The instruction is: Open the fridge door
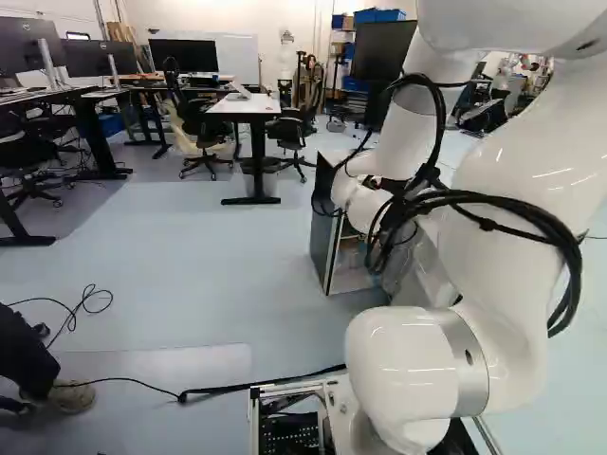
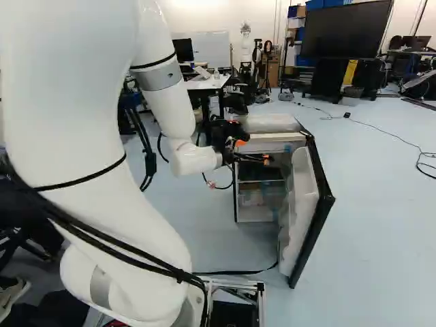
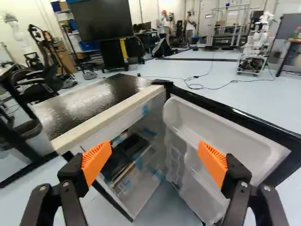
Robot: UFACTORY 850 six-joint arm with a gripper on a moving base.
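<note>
In the right base view, your gripper [image 2: 253,151] reaches out from the white arm [image 2: 167,95] at the front of the small fridge [image 2: 267,125], its orange-padded fingers apart. The fridge stands on the floor [image 2: 368,252], right of the middle of this view, and its door [image 2: 319,212] hangs wide open, black on the edge, the pale inner panel [image 2: 298,204] turned toward the cabinet's opening. Shelves show inside.

In the wrist view, your gripper [image 3: 155,155] spreads its two fingers well apart, clamped on nothing. One orange pad [image 3: 97,161] shows against the fridge's open cabinet, the other [image 3: 213,161] against the inside of the door; you cannot tell how near either comes to those surfaces. Ahead, the glossy dark top [image 3: 89,101] meets a pale front edge, dark items [image 3: 127,149] lie inside the cabinet, and molded bins line the door.

In the left base view, the fridge's dark side wall rises just left of your arm, right of the view's middle, with cables looping in front of it. A desk [image 1: 248,106] and office chairs [image 1: 292,128] stand beyond.
</note>
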